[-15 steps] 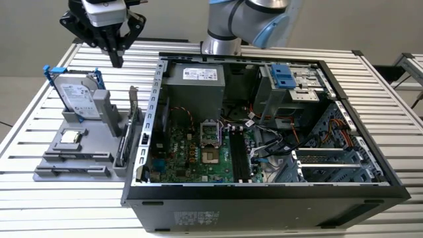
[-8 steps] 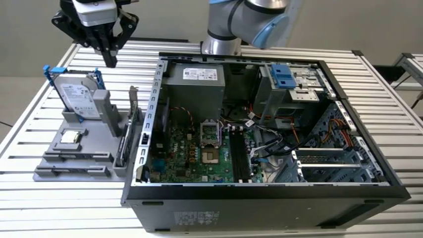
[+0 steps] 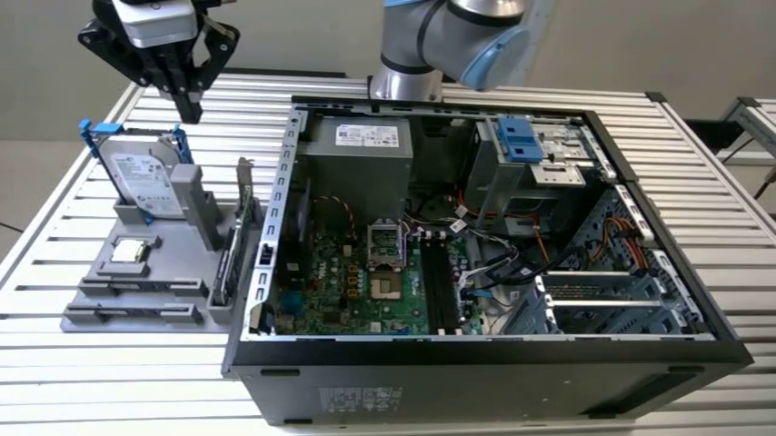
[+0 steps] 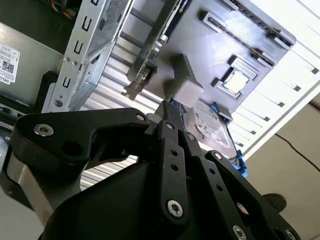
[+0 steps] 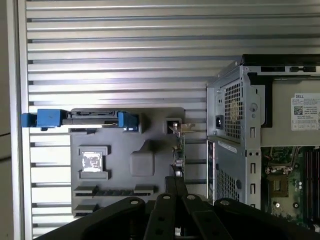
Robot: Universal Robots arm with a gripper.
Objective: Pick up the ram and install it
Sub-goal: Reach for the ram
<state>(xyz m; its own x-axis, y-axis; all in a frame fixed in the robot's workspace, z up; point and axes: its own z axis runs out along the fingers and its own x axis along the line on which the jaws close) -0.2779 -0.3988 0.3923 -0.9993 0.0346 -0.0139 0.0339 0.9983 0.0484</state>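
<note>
Pincer (image 3: pixel 191 111) pressed together, holding nothing, above grey tray (image 3: pixel 91 292) near hard drive (image 3: pixel 140 177).

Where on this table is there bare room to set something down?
Bare slats of the table lie between the grey fixture and the near edge, at the exterior view's left, and beyond the hard drive, near the gripper. The fixture and the open computer case are crowded.

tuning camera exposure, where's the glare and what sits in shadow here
Exterior view: slatted table glares white, computer case interior shadowed. Second wrist view: pincer dark, table beyond washed out. First wrist view: bright bands on slats, pincer silhouetted.
</note>
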